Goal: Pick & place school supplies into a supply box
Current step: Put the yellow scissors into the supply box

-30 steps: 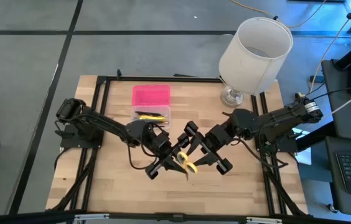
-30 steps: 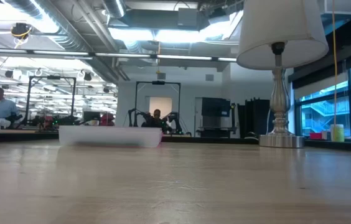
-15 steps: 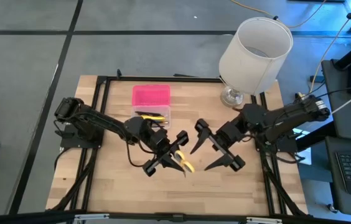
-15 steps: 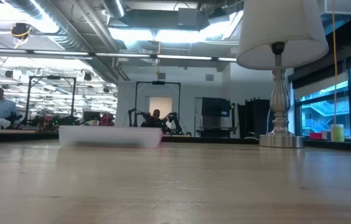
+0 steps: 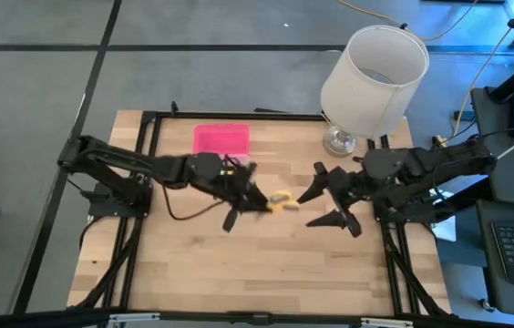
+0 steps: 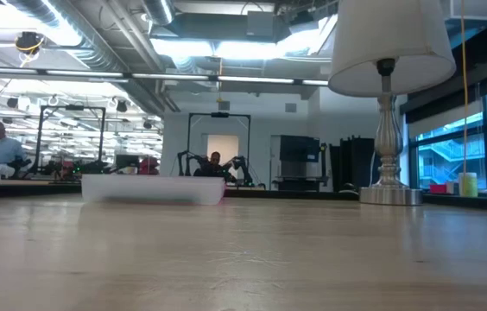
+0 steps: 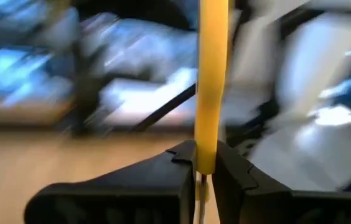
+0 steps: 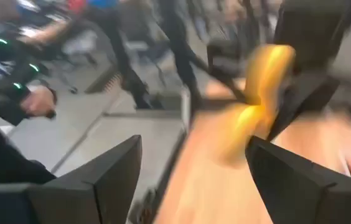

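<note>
The yellow-handled scissors (image 5: pixel 281 200) are above mid-table, and my left gripper (image 5: pixel 259 202) is shut on them. They show as a yellow bar (image 7: pixel 211 74) in the left wrist view and a yellow blur (image 8: pixel 257 106) in the right wrist view. My right gripper (image 5: pixel 310 210) stands open just right of the scissors and touches nothing. The supply box lies at the far left centre with its pink lid (image 5: pixel 221 138) folded back. My left arm covers most of its clear base (image 5: pixel 235 167). The box (image 6: pixel 153 188) also shows in the low view. My left gripper pinches the scissors between its two fingers at the lower end of the yellow handle (image 7: pixel 205 163). The fingers come in from the table's left, about level. The yellow handle juts out past the fingertips toward the right gripper. The scissors are well clear of the table.
A lamp with a big white shade (image 5: pixel 375 68) stands on its metal base (image 5: pixel 339 141) at the table's far right corner, close behind my right arm. Bare wood lies along the near half of the table (image 5: pixel 266 273).
My right gripper has opened and drawn back toward the table's right edge, away from the scissors. My left gripper, still shut on the scissors, has swung with them toward the far edge and turned, so the yellow handles now point to the right.
</note>
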Controlling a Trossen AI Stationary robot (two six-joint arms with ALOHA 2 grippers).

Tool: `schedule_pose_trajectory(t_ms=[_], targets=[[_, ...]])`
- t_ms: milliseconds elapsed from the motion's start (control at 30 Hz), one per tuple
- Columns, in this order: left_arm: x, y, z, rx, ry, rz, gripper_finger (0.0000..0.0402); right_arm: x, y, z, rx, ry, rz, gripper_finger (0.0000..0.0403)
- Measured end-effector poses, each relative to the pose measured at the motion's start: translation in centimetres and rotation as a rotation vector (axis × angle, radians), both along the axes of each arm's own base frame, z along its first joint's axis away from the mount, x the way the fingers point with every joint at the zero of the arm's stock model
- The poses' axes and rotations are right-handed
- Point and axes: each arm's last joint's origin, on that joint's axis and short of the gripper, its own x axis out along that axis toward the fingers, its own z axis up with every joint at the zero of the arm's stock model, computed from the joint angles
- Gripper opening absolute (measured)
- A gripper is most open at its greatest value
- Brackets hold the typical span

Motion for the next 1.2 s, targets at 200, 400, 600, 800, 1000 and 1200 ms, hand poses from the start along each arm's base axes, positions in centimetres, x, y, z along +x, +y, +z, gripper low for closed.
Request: schedule_pose_trajectory(t_ms=[200,400,600,800,1000,1200], targets=[[-3.0,3.4,-2.4,0.159,0.418,0.449,0.0020,-0.2,-0.4,-1.9,0.000,0.212,-0.168,0.0289],[-4.7,6.3,-7.2,0.377,0.859,0.758,0.0020,0.2,-0.7,-2.7,-0.030,0.262,-0.273,0.0289],[-3.6,8.1,-13.0,0.555,1.084,0.757,0.0020,0.2,-0.7,-2.7,-0.033,0.258,-0.279,0.0289],[-2.6,9.0,-17.2,0.708,1.231,0.759,0.0020,0.2,-0.6,-2.7,-0.032,0.259,-0.274,0.0289],[-2.2,9.1,-18.7,0.775,1.278,0.734,0.0020,0.2,-0.7,-2.7,-0.034,0.259,-0.281,0.0289],[-2.2,9.1,-18.9,0.766,1.291,0.708,0.0026,0.2,-0.7,-2.7,-0.035,0.258,-0.286,0.0289]])
